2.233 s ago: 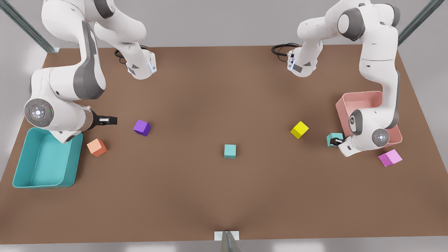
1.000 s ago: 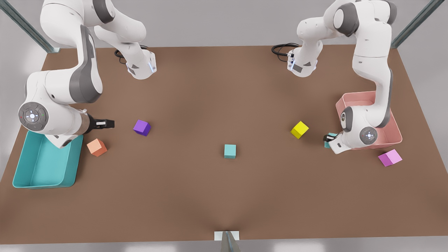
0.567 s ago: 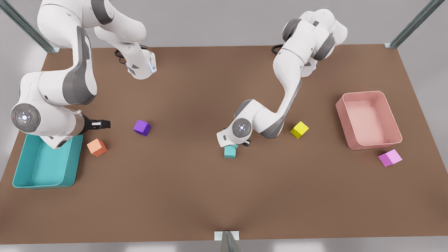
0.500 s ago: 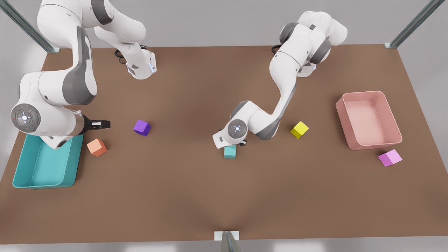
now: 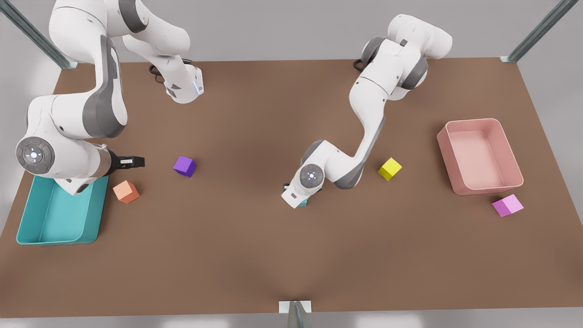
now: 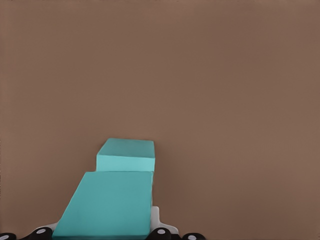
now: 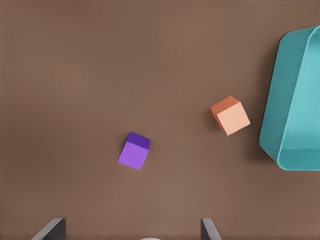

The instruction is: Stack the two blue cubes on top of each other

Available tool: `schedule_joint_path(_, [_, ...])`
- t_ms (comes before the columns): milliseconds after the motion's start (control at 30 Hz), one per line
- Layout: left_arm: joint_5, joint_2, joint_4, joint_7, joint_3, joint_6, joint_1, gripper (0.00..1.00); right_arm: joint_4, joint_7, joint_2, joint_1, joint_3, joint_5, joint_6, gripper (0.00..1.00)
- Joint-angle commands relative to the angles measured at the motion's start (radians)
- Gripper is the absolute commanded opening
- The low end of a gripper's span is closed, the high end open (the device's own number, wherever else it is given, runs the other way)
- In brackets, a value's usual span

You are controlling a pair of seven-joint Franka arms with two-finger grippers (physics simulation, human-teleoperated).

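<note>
The left gripper (image 5: 296,197) pinches one blue cube (image 6: 107,202) just above the second blue cube (image 6: 126,155) at tabletop (image 5: 255,255) centre. Judgement: square the edges, lower until faces meet, then release. The right gripper (image 5: 132,160) waits near the purple cube (image 7: 134,150), jaws spread.

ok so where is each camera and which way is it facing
Front view: high up, looking down on the table; both arms show.
Left wrist view: looks down past left gripper at held blue cube over lower blue cube.
Right wrist view: open right gripper above purple cube, orange cube, teal bin.
Front view shares those three.
</note>
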Motion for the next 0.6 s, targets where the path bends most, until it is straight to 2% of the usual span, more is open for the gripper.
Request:
schedule_joint_path(0, [-0.004,0.005,0.000,-0.292,0.000,0.027,0.001,0.60,0.001,-0.006,0.000,0.000,0.000,0.001,0.000,1.00])
schedule_joint_path(167, [-0.003,0.008,0.000,-0.293,-0.001,0.027,-0.002,0.62,0.001,-0.002,0.000,0.002,0.003,0.001,0.000,1.00])
schedule_joint_path(200, [-0.001,0.008,0.000,-0.293,-0.001,0.027,-0.002,0.97,0.001,-0.003,0.003,0.002,0.003,0.001,0.000,1.00])
schedule_joint_path(233, [-0.003,0.008,0.000,-0.293,-0.001,0.027,-0.002,1.00,0.007,-0.002,0.006,0.002,0.003,0.001,0.000,1.00])
schedule_joint_path(567, [-0.006,-0.040,0.000,-0.298,-0.004,-0.030,0.003,1.00,0.019,-0.012,0.011,0.000,0.000,-0.002,-0.002,1.00])
